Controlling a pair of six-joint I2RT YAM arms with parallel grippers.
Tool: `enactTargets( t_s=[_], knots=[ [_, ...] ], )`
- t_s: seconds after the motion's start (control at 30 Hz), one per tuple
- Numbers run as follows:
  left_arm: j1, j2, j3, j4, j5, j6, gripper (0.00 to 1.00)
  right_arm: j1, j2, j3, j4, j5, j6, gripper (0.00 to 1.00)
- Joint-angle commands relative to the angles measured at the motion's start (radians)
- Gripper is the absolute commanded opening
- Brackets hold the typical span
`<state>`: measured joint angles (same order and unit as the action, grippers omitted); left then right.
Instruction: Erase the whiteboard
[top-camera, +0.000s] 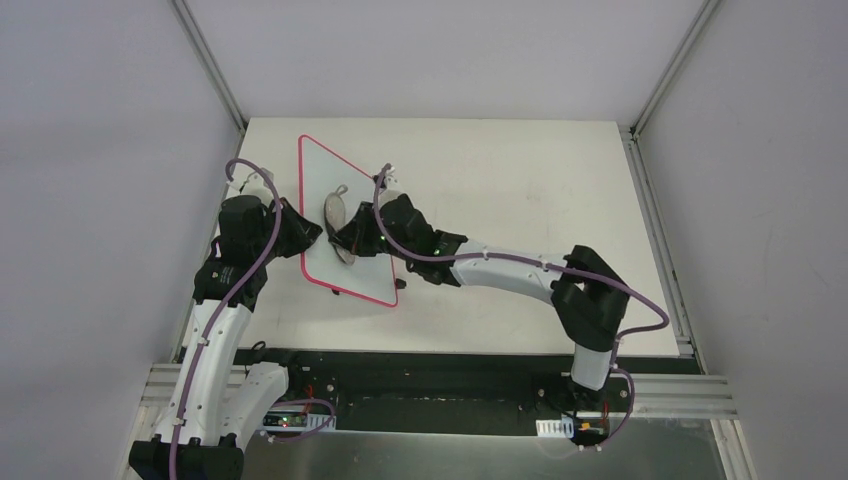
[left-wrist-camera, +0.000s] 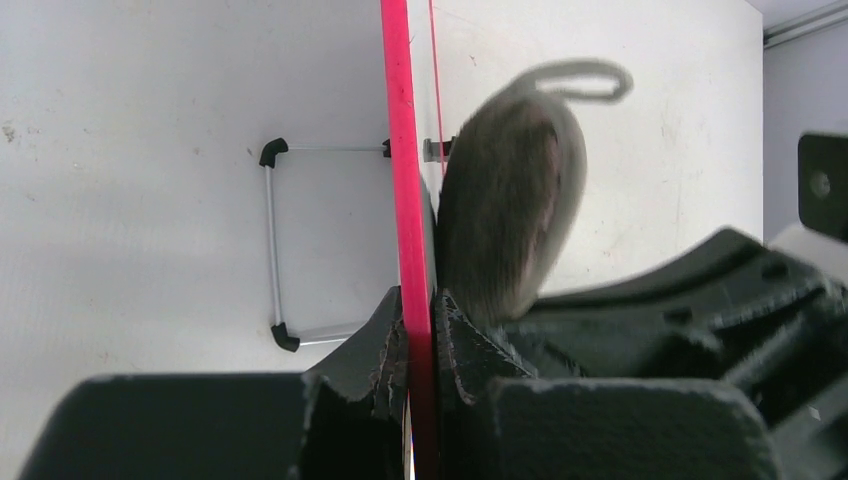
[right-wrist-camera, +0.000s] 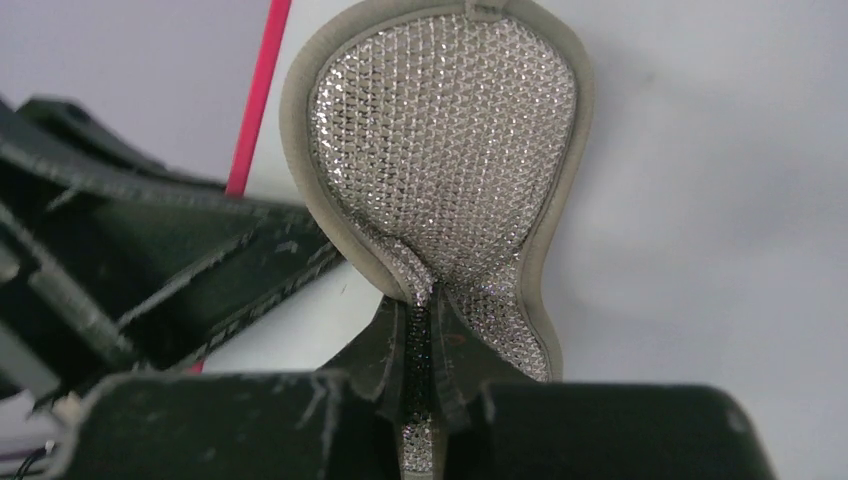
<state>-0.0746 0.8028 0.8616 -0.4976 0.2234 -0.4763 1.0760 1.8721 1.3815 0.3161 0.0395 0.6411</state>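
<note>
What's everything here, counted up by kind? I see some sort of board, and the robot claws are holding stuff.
Red-framed whiteboard: 1
Grey pad: 1
Robot claws: 2, with the left claw shut on the whiteboard's edge and the right claw shut on the pad
Total: 4

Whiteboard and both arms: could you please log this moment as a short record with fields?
board: whiteboard, red-pink frame, over the left part of the table
writing: none visible on the face in the top view
left jaws: shut on the whiteboard's frame at its left edge
right jaws: shut on the narrow middle of a grey pad
pad: mesh back towards the right wrist camera, other side at the board face; contact looks likely
</note>
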Motion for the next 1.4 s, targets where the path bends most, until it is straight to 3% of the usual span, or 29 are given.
enactTargets(
  t_s=[0.0, 0.33, 0.47, 0.67, 0.87, 1.0, 1.2, 1.37],
  knots=[
    [-0.041, 0.058, -0.087, -0.191, 0.08, 0.16, 0.0, 0.05, -0.081, -0.134, 0.045, -0.07, 0.011, 0.0],
    [-0.041, 0.064, -0.086, -0.192, 0.088, 0.157, 0.0, 0.024, -0.147, -0.463, 0.098, 0.025, 0.081, 0.0],
    [-0.041, 0.065, -0.085, -0.193, 0.089, 0.156, 0.0, 0.039, -0.153, -0.429, 0.052, 0.044, 0.059, 0.0],
    [-0.041, 0.07, -0.085, -0.193, 0.082, 0.157, 0.0, 0.125, -0.156, -0.227, -0.053, 0.064, -0.031, 0.0],
    [-0.04, 0.078, -0.084, -0.197, 0.079, 0.159, 0.0, 0.132, -0.128, -0.109, -0.065, 0.055, -0.094, 0.0],
    [-0.041, 0.078, -0.084, -0.196, 0.08, 0.157, 0.0, 0.104, -0.085, -0.145, -0.066, 0.044, -0.072, 0.0],
    [-0.04, 0.073, -0.082, -0.199, 0.083, 0.155, 0.0, 0.043, -0.094, -0.349, 0.031, 0.023, 0.033, 0.0],
    [-0.04, 0.077, -0.076, -0.204, 0.086, 0.156, 0.0, 0.039, -0.107, -0.368, 0.019, 0.032, 0.037, 0.0]
  ],
)
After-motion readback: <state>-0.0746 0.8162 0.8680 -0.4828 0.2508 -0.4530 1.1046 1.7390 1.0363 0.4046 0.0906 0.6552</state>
